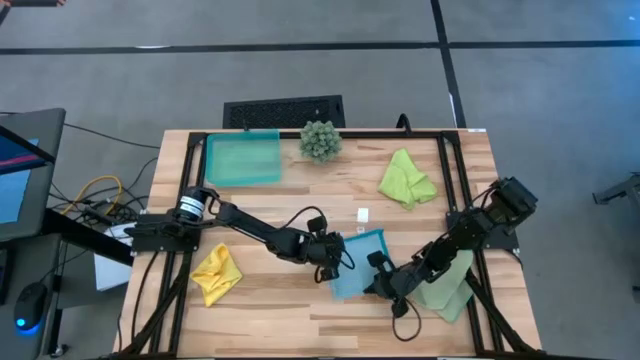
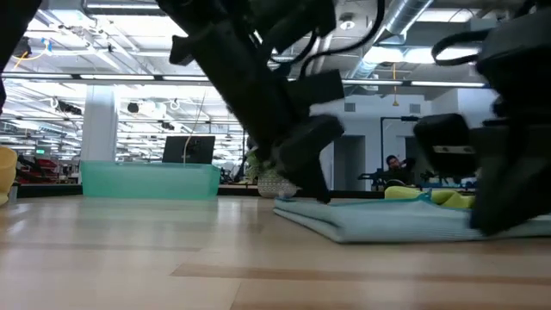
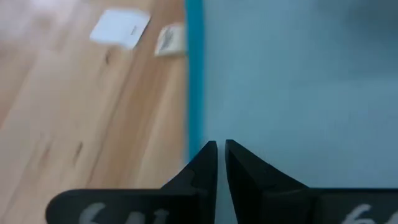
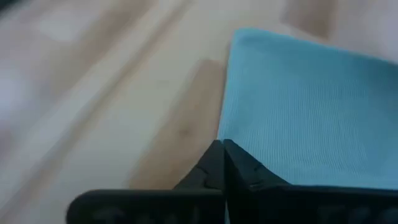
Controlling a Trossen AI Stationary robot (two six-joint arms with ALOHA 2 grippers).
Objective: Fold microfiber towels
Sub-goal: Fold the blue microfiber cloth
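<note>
light blue towel: laid flat near the middle of the table, a bit toward the front edge. It's seen in the low view as a flat layered slab, and both grippers are moving at it.

left gripper: at the towel's left edge. In its wrist view the fingers are pressed nearly together right on the towel's darker hem. Whether cloth is actually pinched between them can't be told from here.

right gripper: at the towel's right side, near the front corner. The fingers are seen closed together at the cloth's edge in its wrist view. Same deal, a real pinch on the fabric can't be confirmed.

yellow towel: crumpled at the front left of the table, well apart from the blue one.

lime green towel: bunched up toward the back right.

pale sage green towel: spread at the front right, partly covered by the right arm.

teal tray: placed at the back left, also caught in the low view.

spiky green plant: sat at the back centre, just beside the tray.

small white tag: left on the bare wood just behind the blue towel.
</note>
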